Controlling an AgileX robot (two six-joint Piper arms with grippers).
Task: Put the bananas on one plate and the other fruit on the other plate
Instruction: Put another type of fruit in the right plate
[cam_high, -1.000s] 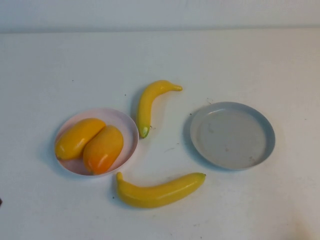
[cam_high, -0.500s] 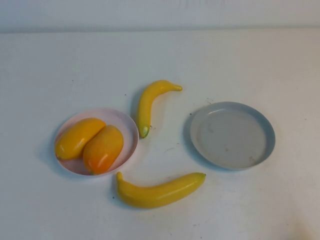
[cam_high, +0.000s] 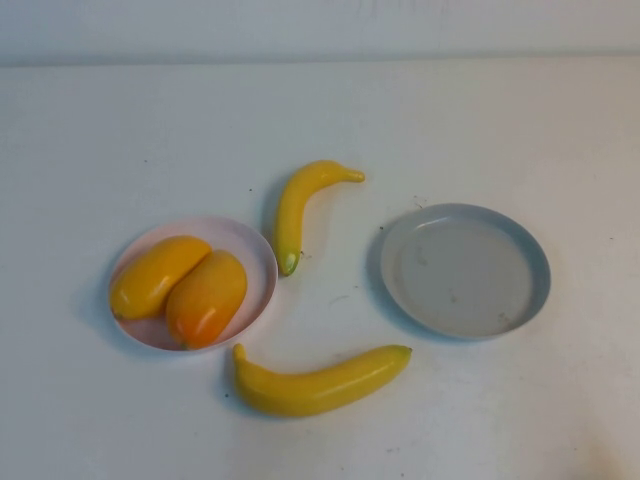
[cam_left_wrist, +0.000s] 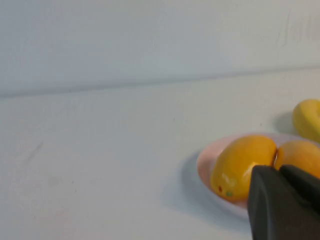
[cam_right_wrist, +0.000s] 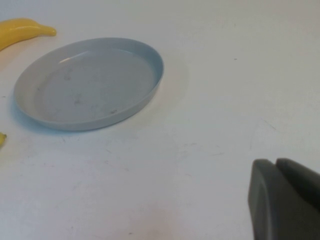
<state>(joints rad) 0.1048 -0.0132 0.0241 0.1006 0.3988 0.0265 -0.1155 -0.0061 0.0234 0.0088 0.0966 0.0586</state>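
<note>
Two mango-like fruits (cam_high: 158, 273) (cam_high: 207, 297) lie side by side on the pale pink plate (cam_high: 262, 262), left of centre. The shorter banana (cam_high: 300, 205) lies on the table just behind and right of that plate. The longer banana (cam_high: 320, 380) lies in front, between the plates. The grey-blue plate (cam_high: 465, 270) holds nothing, at the right. Neither gripper shows in the high view. My left gripper (cam_left_wrist: 279, 168) is shut and holds nothing, pulled back from the mangoes (cam_left_wrist: 242, 165). My right gripper (cam_right_wrist: 275, 161) is shut and holds nothing, short of the grey-blue plate (cam_right_wrist: 90, 82).
The white table (cam_high: 480, 120) runs back to a pale wall. In the right wrist view one banana's end (cam_right_wrist: 25, 30) shows beyond the grey-blue plate. In the left wrist view a banana (cam_left_wrist: 307, 117) shows behind the pink plate (cam_left_wrist: 205, 162).
A small dark tip at the high view's left edge has drawn out of sight. The fruit and plates have not moved.
</note>
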